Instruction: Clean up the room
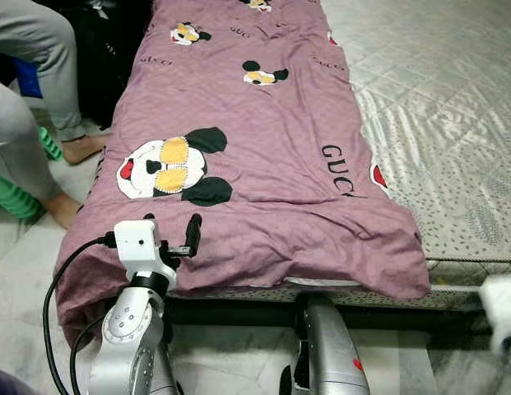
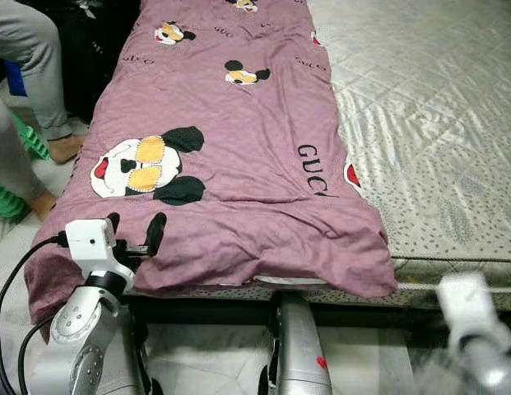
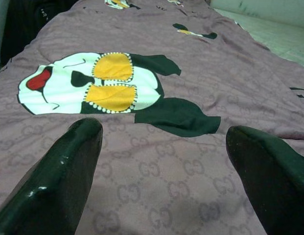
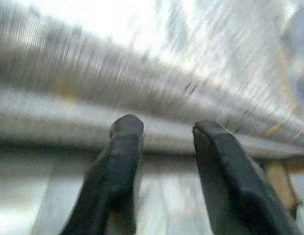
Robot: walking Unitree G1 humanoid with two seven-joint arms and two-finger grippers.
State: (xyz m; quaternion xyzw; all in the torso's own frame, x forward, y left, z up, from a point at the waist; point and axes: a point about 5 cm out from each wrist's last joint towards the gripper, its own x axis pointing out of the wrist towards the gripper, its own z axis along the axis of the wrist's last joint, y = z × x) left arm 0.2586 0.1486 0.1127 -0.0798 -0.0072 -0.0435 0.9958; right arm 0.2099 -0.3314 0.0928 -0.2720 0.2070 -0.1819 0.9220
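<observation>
One bed (image 1: 452, 115) with a pale quilted mattress carries a single purple blanket (image 1: 263, 164), spread lengthwise along its left part and hanging over the near edge, with at least three cartoon mouse prints counted on it. A person's two legs (image 1: 33, 107) stand on the floor left of the bed. The left gripper (image 1: 174, 226) hovers at the blanket's near left end, fingers spread apart and empty; the right gripper (image 4: 164, 129), blurred, faces the mattress edge with its fingers apart.
</observation>
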